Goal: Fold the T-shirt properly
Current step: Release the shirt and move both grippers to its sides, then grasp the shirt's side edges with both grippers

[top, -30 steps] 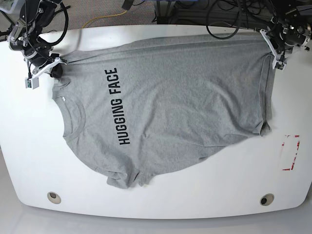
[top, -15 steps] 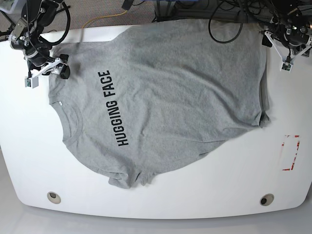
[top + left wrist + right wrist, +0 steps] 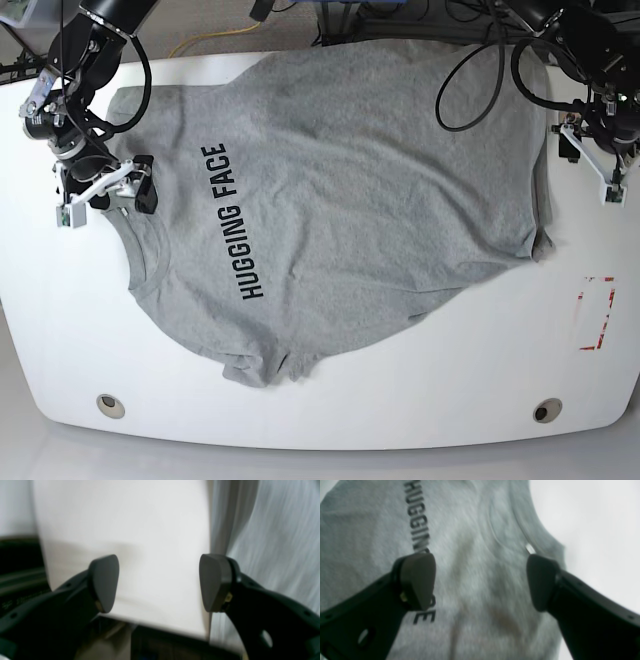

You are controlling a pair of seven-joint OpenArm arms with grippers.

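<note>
The light grey T-shirt [image 3: 340, 200] lies spread face up on the white table [image 3: 60, 320], with "HUGGING FACE" [image 3: 230, 222] running sideways and the collar [image 3: 145, 255] to the left. Its lower sleeve [image 3: 260, 368] is bunched near the front. My right gripper [image 3: 105, 192] hovers open over the shoulder beside the collar; in the right wrist view its fingers [image 3: 417, 580] straddle bare shirt fabric [image 3: 475, 592] and hold nothing. My left gripper [image 3: 590, 160] stands open just off the hem edge, above white table [image 3: 125, 530], with the shirt [image 3: 275, 530] to one side.
A red-and-white marked rectangle [image 3: 597, 313] sits on the table at the right. Two round holes [image 3: 111, 405] [image 3: 547, 409] lie near the front edge. Black cables [image 3: 480, 60] loop over the shirt's far side at the back of the table.
Both grippers have opened and let go of the shirt's far edge. The shirt has settled flat and farther back. Both arms have drawn toward the front of the table.
</note>
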